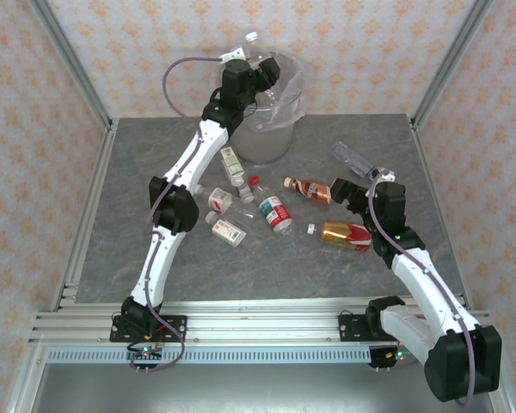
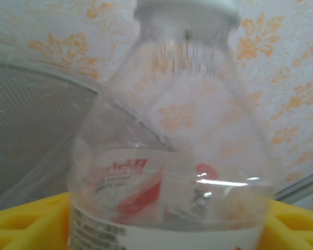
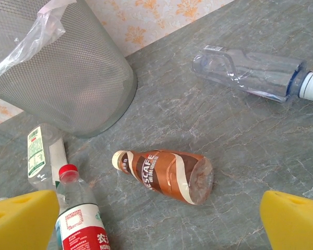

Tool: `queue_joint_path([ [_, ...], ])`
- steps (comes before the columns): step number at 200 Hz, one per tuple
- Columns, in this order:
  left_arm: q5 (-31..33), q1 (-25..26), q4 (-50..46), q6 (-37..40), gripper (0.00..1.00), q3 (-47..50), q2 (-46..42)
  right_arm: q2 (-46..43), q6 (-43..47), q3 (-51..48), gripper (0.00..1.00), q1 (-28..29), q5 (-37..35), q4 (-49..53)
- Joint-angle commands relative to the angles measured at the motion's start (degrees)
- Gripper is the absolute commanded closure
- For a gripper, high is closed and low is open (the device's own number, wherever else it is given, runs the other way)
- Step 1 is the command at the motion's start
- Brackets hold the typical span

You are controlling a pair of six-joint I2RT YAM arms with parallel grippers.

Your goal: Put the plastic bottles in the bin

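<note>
On the grey table [image 1: 267,267], partway out: plastic bottles [image 1: 275,212] lying scattered, a brown bottle [image 3: 164,176] among them. Just above, right gripper [image 3: 157,223] spread wide, gripping nothing. Farther back, by the papered wall [image 1: 353,52]: bag-lined bin [image 1: 271,133], contents unclear. Over its rim, left arm stretched long, left gripper [image 1: 262,76] opening to release a clear bottle [image 2: 172,156].

orange-patterned walls [image 1: 155,52], grey marbled tabletop [image 1: 267,267]
</note>
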State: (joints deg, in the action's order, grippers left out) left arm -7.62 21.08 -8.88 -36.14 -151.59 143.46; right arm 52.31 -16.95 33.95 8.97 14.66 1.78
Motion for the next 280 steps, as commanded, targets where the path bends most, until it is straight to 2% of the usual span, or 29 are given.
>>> queue_joint_path([
  [1,-3.66,0.45,1.35,1.70,0.21,-2.61,-0.41,-0.79,-0.70,-0.86,0.01,0.43,0.54,0.52],
  [63,-4.21,0.36,-5.15,5.20,0.09,-2.61,-5.46,-0.45,-0.92,-1.08,0.01,0.43,0.50,0.28],
  [102,-4.09,0.37,-12.77,7.98,0.00,-2.64,-9.39,0.19,-1.32,-1.68,0.01,0.43,0.23,-0.23],
  [152,-6.74,0.17,-17.86,10.33,0.00,-2.25,-13.78,3.27,-2.60,-1.31,0.01,0.43,-1.98,1.05],
  [188,-7.18,-0.07,-20.33,9.28,0.00,-0.18,-16.76,4.20,-2.32,-0.50,0.01,0.43,-3.43,4.30],
  [219,-8.01,-0.43,-15.93,7.96,0.00,12.57,-23.93,4.85,-1.56,1.32,0.01,0.43,-5.44,9.79],
  [258,-6.00,-0.73,-4.86,7.13,0.00,35.02,-37.51,6.91,-0.02,2.38,0.01,0.43,-2.41,11.81],
  [280,-4.86,-0.86,-1.60,7.11,0.00,44.26,-43.03,9.42,0.88,3.37,0.01,0.42,-0.35,10.97],
])
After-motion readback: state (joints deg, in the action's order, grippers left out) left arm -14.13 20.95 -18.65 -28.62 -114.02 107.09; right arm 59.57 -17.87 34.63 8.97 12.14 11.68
